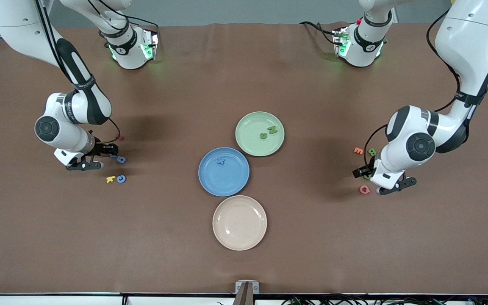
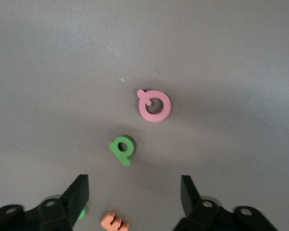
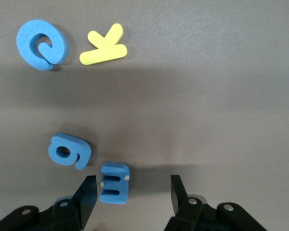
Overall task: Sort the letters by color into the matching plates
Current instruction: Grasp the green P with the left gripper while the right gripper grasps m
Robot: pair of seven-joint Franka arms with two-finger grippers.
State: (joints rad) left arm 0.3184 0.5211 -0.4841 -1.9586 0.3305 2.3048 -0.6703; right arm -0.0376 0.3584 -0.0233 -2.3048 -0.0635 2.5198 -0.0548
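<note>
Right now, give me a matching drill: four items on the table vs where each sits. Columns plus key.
Items:
1. blue plate
2. cream plate
3. pink letter
4. yellow letter

Places:
A. beside a blue letter near the right tool
B. nearest the front camera of the three plates
C. on the table beside the left tool
D. between the green plate and the cream plate, holding one blue letter

Pairs: 1-D, 2-B, 3-C, 4-A
</note>
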